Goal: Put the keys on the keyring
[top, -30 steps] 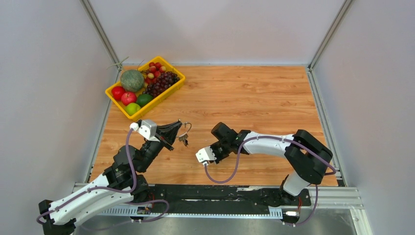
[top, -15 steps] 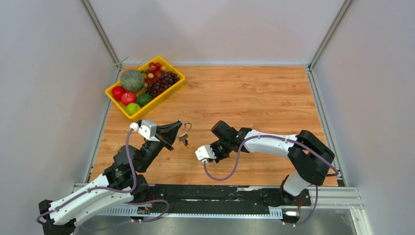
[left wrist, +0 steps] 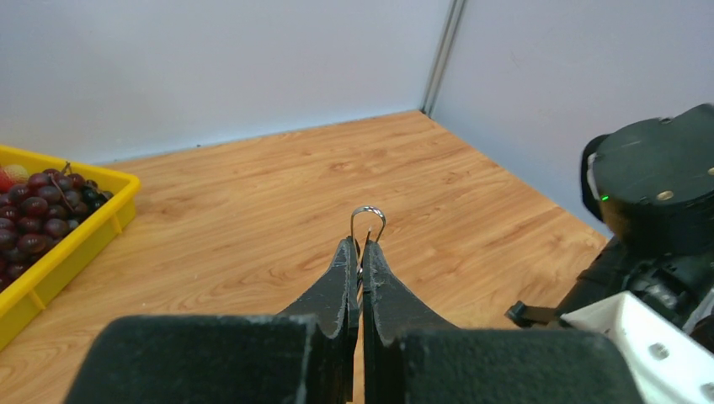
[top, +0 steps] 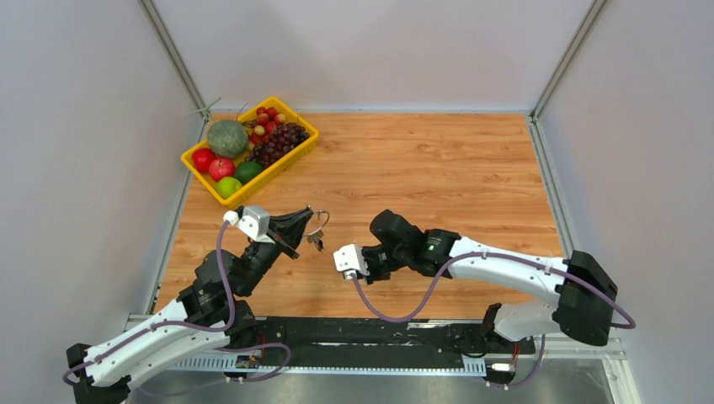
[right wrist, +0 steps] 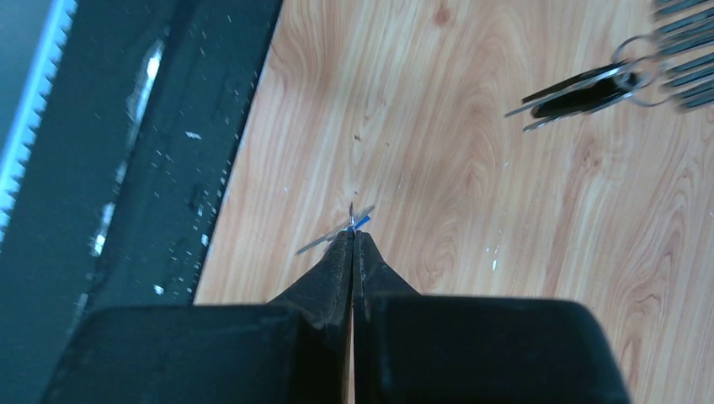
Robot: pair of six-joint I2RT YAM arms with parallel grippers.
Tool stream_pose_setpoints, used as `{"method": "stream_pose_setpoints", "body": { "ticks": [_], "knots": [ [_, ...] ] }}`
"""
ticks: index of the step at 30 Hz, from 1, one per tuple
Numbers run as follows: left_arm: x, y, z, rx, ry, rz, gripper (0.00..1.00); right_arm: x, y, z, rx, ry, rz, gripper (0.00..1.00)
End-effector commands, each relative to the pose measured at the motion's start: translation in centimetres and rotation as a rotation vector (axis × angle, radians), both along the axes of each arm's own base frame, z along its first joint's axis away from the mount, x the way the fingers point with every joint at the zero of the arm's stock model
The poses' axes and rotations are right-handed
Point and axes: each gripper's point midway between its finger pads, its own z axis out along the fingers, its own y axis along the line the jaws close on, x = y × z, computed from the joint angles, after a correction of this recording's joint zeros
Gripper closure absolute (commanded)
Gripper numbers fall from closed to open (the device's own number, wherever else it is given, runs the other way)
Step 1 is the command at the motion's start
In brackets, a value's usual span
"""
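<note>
My left gripper (top: 310, 220) is shut on the keyring (top: 322, 218) and holds it above the wooden table. A small bunch of keys (top: 316, 241) hangs from the ring. In the left wrist view the ring's silver loop (left wrist: 368, 217) sticks out past the closed tips of the left gripper (left wrist: 359, 249). My right gripper (top: 368, 268) sits just right of the bunch. In the right wrist view the right gripper (right wrist: 353, 237) is shut on a small silver key with a blue head (right wrist: 359, 222), low over the table. The hanging keys (right wrist: 581, 88) show at the upper right there.
A yellow basket (top: 308, 128) of fruit stands at the back left, with grapes, apples and a melon; its side also shows in the left wrist view (left wrist: 59, 257). The black rail (right wrist: 126, 151) runs along the table's near edge. The right arm's wrist (left wrist: 657, 185) is close to the left gripper.
The right arm's elbow has swung right and towards the near edge, and its wrist has shifted slightly left towards the hanging keys. The left arm and keyring have not moved.
</note>
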Motion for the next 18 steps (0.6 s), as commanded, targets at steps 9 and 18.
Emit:
{"method": "stream_pose_setpoints", "body": {
  "ticks": [9,18],
  "knots": [
    [-1.0,-0.5,1.8,-0.038,-0.071,-0.064,1.0,-2.5,2.7,10.6,0.24,0.299,-0.211,1.0],
    [-3.9,-3.0,2.8,-0.035,-0.169,-0.272,1.0,-3.8,3.3,14.6,0.284,0.474,-0.254,1.0]
  ]
}}
